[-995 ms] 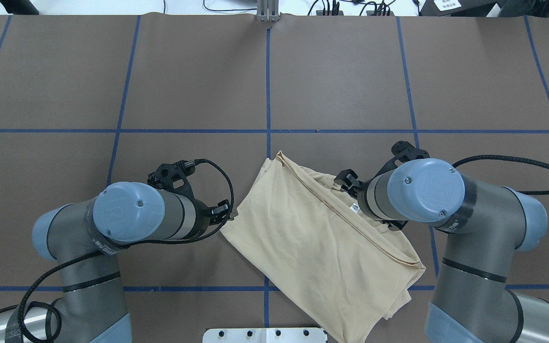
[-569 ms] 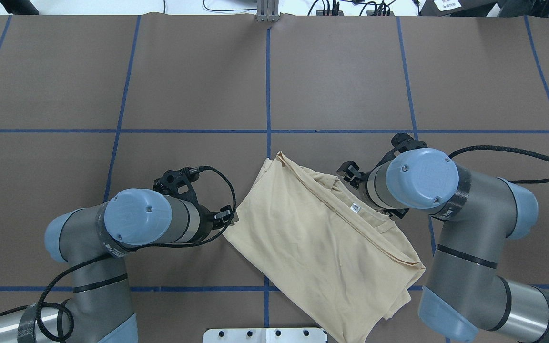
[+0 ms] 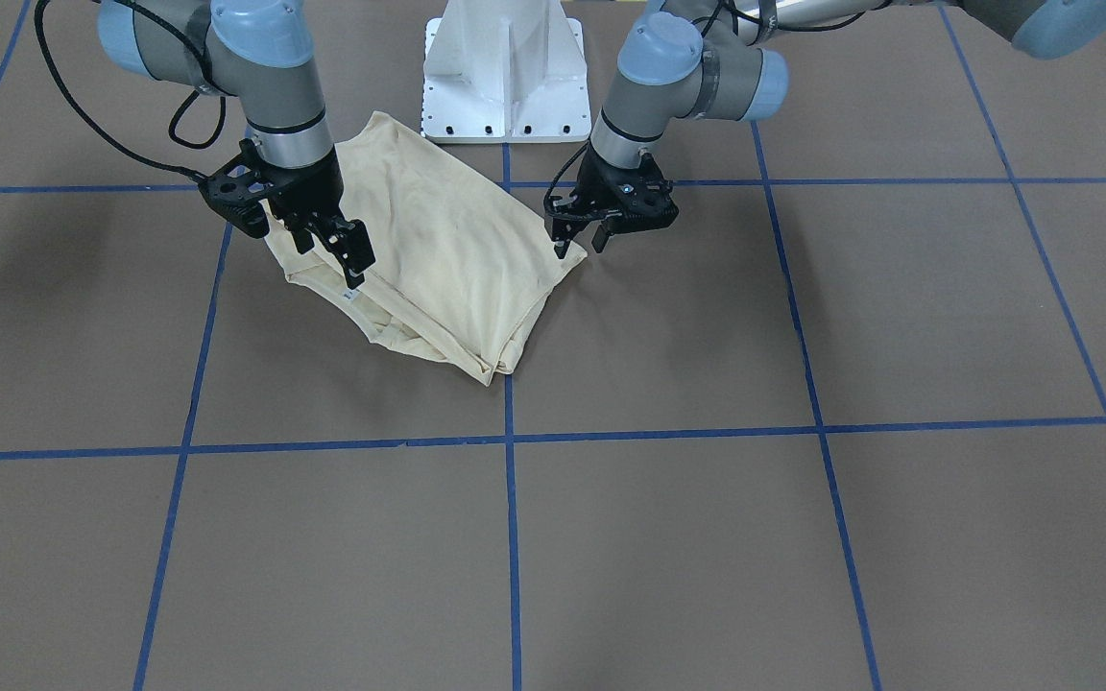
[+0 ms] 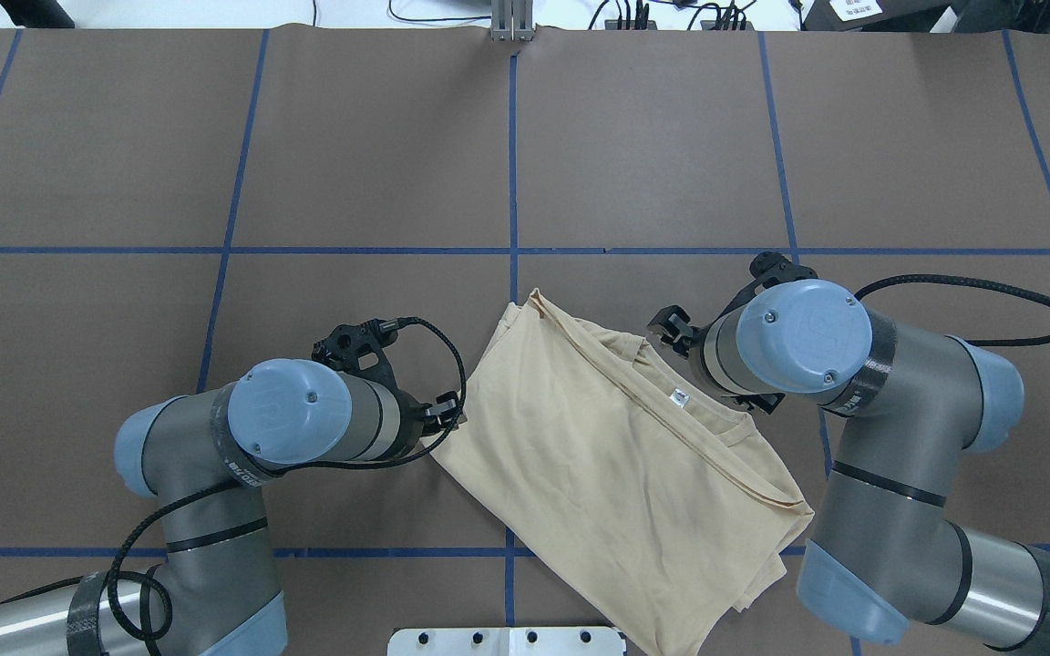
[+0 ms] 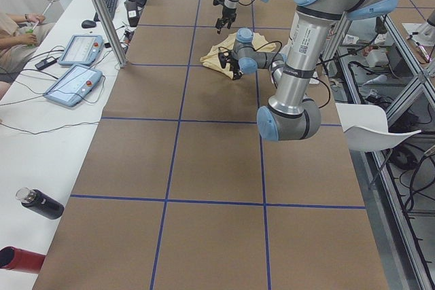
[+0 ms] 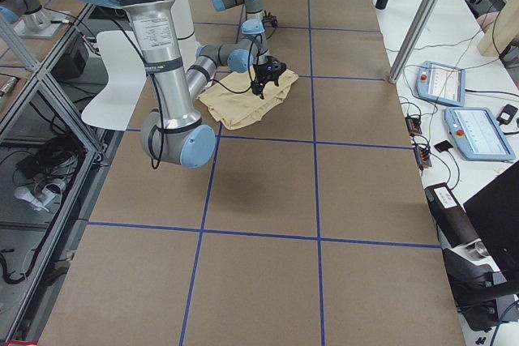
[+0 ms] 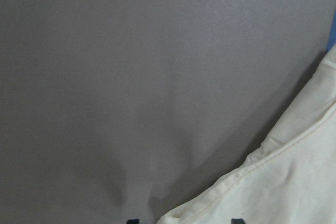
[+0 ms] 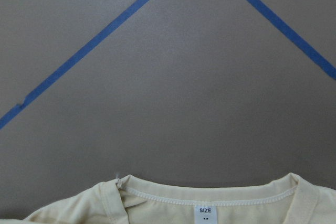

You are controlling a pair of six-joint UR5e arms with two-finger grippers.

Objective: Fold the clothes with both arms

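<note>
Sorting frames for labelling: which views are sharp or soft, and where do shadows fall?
Left wrist view: soft focus, the shirt edge casting a dark shadow on the table. Right wrist view: sharp, the neck tag reads SIZE. Front-facing view: even light, faint blurry shadows, no glare.

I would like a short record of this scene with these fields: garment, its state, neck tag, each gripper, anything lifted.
garment: pale cream shirt
state: folded over, lying flat on the table, no print showing
neck tag: white, facing up inside the collar
left gripper: open, low at the shirt's side corner, cloth edge between its fingertips, not pinched
right gripper: appears open, just over the collar, no grip
lifted: nothing
</note>
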